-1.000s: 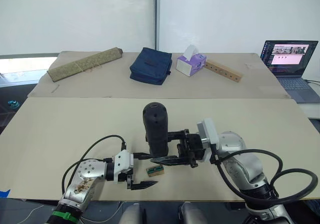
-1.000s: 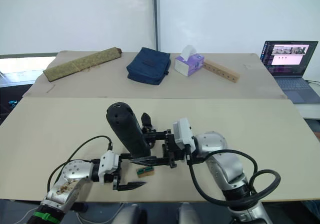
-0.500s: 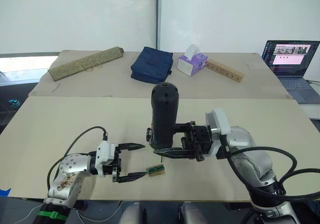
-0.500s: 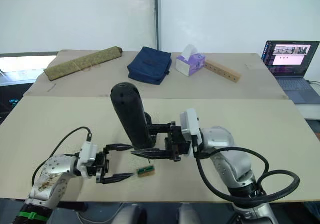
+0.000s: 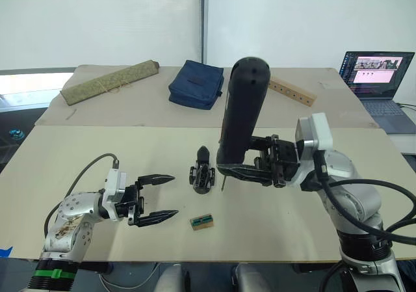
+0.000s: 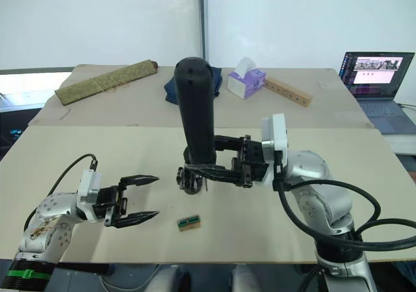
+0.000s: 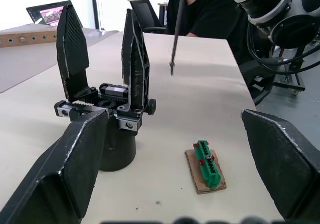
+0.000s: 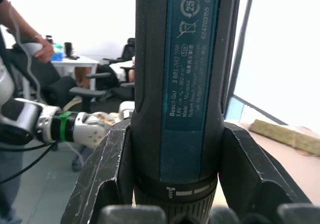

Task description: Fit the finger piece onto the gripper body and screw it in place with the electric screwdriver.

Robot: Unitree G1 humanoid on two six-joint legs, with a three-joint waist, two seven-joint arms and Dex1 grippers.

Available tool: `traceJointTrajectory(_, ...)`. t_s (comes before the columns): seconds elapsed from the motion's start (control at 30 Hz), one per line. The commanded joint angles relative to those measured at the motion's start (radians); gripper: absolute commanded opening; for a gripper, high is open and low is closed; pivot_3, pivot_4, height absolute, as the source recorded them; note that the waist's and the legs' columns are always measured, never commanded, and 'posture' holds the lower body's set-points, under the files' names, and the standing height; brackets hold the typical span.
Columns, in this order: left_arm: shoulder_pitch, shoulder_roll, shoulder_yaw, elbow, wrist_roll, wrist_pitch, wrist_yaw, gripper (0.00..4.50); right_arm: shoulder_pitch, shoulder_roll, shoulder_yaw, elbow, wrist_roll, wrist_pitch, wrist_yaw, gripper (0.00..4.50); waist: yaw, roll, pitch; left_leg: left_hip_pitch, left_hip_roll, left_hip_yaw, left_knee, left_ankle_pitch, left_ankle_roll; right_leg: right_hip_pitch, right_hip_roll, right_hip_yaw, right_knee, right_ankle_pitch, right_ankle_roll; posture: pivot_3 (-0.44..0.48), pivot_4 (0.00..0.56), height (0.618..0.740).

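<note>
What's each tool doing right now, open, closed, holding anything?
Left tool: open, holding nothing.
Right tool: closed on the electric screwdriver, held upright.

One electric screwdriver (image 5: 242, 113), one gripper body (image 5: 202, 173), one green block (image 5: 202, 221), two grippers.

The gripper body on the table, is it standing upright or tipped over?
Upright: the gripper body rests on its round base on the table, both black fingers pointing up.

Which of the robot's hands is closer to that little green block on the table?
Left. The left hand hovers open just beside the green block, while the right hand is up behind it, gripping the electric screwdriver.
</note>
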Motion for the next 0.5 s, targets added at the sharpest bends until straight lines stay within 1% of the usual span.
traceJointTrajectory(0.03,-0.051,-0.011,0.034,-0.005,-0.012,0.015,0.03,4.5,-0.05,0.003,-0.047,0.002,0.037,0.004,-0.02,1.93,0.0,0.0,0.001,0.0,0.0,0.0,0.0,0.0,0.0,0.0,0.0,0.0,0.0,0.0,0.0,0.0,0.15,0.74)
traceJointTrajectory(0.17,-0.103,-0.014,0.029,0.017,-0.002,0.036,0.035,4.5,-0.089,0.003,-0.062,0.046,0.05,0.023,-0.037,1.93,0.0,0.0,0.002,0.0,0.0,0.0,0.0,0.0,0.0,0.0,0.0,0.0,0.0,0.0,0.0,0.0,0.15,0.74)
traceJointTrajectory(0.3,-0.187,-0.006,0.02,0.064,0.013,0.062,0.026,4.5,-0.153,0.009,-0.078,0.103,0.079,0.068,-0.046,1.93,0.0,0.0,0.005,-0.001,-0.001,0.0,0.0,0.0,0.0,0.0,0.0,0.0,0.0,0.0,0.0,0.0,0.15,0.74)
traceJointTrajectory(0.5,-0.267,-0.016,-0.001,0.108,0.061,0.069,0.029,4.5,-0.211,0.04,-0.064,0.171,0.063,0.08,-0.051,1.93,-0.002,0.0,0.007,-0.001,-0.001,0.0,0.0,0.0,0.0,-0.001,0.001,0.0,0.0,0.0,0.0,0.0,0.15,0.74)
